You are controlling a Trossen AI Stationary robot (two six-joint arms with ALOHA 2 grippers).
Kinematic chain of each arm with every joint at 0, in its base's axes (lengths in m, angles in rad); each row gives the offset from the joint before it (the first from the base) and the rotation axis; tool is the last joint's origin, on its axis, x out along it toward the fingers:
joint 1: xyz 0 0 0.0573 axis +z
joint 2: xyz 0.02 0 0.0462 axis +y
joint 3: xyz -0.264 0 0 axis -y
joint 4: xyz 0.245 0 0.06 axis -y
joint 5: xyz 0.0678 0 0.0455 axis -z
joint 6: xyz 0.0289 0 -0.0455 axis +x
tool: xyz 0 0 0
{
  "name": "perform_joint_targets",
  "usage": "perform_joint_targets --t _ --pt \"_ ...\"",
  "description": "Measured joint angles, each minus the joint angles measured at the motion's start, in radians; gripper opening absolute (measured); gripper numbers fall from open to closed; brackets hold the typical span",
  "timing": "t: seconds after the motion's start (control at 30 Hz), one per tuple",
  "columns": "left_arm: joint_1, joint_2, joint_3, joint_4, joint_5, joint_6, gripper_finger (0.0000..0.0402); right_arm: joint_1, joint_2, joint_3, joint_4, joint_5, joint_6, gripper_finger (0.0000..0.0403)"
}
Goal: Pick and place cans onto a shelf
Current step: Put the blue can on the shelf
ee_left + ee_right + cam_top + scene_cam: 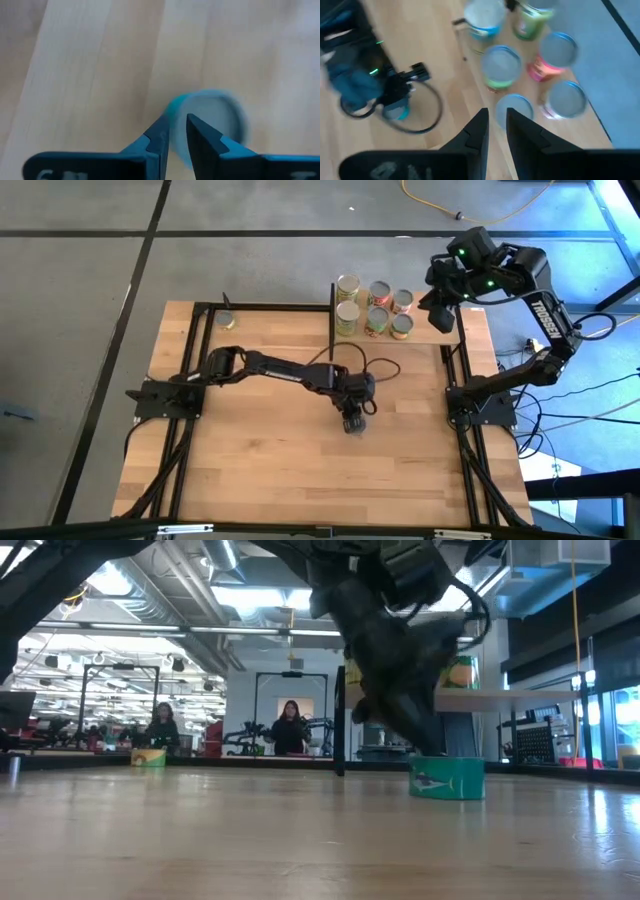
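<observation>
- Tin (447,779): short teal can with a fish on the label, standing upright on the table (260,470) near mid-board, right under my left gripper (177,131).
- Grip state: in the left wrist view my fingers (156,135) look only narrowly parted, their tips over the tin's near rim; I cannot tell whether they touch it, and nothing is lifted.
- Handling, my guess: rigid metal, squat, small but dense if full. It should not crush. The smooth label wall may slip, so I would take it across the side wall, low and square, not by the rim.
- Lid is flat, dull silver, round.
- Shelf (455,332): pale wood board on thin black uprights at the far right of the table, well apart from this tin. Six cans (377,308) crowd it already, with silver tops and green, red and teal labels, some touching.
- Stray can (227,320) sits at the far left corner.
- Right gripper (496,131) hovers over the shelf, fingers slightly apart, empty.
- Tabletop is light planked wood, matte.
</observation>
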Motion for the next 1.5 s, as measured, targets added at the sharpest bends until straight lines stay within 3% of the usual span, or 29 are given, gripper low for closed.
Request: perform_joint_targets --t 0.17,0.4,0.57,0.83,1.17,1.5 --pt "0.030 -0.089 0.024 -0.019 0.066 -0.021 0.0057 0.071 -0.035 0.000 -0.004 -0.090 -0.070 0.0069" --pt "0.034 -0.319 0.042 -0.066 -0.083 0.070 0.0057 0.283 -0.079 0.001 -0.008 -0.089 -0.079 0.0069" --pt "0.015 -0.488 0.042 -0.118 -0.187 0.105 0.0057 0.485 -0.077 -0.016 -0.006 -0.088 0.002 0.0069" --pt "-0.031 -0.669 0.041 -0.191 -0.245 0.105 0.0057 0.741 -0.037 -0.222 0.079 -0.035 0.077 0.0069" --pt "-0.110 -0.760 0.041 -0.314 -0.311 0.104 0.0057 0.808 0.022 -0.500 0.464 -0.031 0.079 0.0069" --pt "-0.169 -0.770 0.040 -0.395 -0.339 0.077 0.0057 0.803 0.163 -0.659 0.665 0.061 0.107 0.0069"
